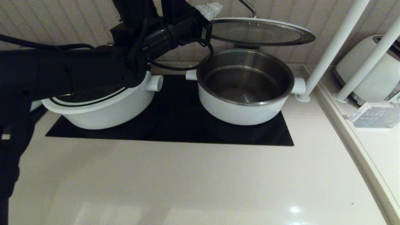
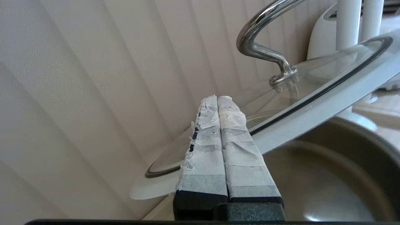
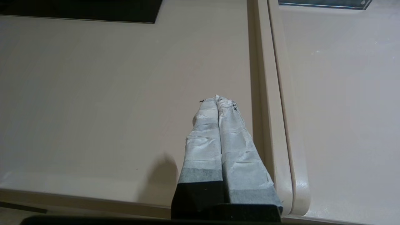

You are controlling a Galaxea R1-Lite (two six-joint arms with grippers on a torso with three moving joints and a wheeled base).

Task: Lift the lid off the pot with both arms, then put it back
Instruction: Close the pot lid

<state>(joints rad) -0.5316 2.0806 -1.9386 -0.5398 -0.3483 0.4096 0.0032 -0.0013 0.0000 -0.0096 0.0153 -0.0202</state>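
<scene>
The pot (image 1: 247,109) is wide and white with a steel inside, and stands open on the right of the black cooktop (image 1: 175,128). The lid (image 1: 259,31), glass with a white rim and a steel bar handle (image 1: 249,7), hangs raised and tilted above the pot. A steel bracket (image 1: 247,47) shows under its back edge. My left gripper (image 1: 212,9) reaches across just over the lid's left rim. In the left wrist view its taped fingers (image 2: 217,97) are pressed together with nothing between them, in front of the lid (image 2: 312,90). My right gripper (image 3: 217,98) is shut and empty over the bare counter, out of the head view.
A second white pot (image 1: 106,109) with its lid on stands on the cooktop's left, under my left arm. Two white poles (image 1: 337,43) rise at the right by a raised counter ridge (image 1: 340,125). A white appliance (image 1: 368,72) and a clear stand (image 1: 375,115) sit beyond it.
</scene>
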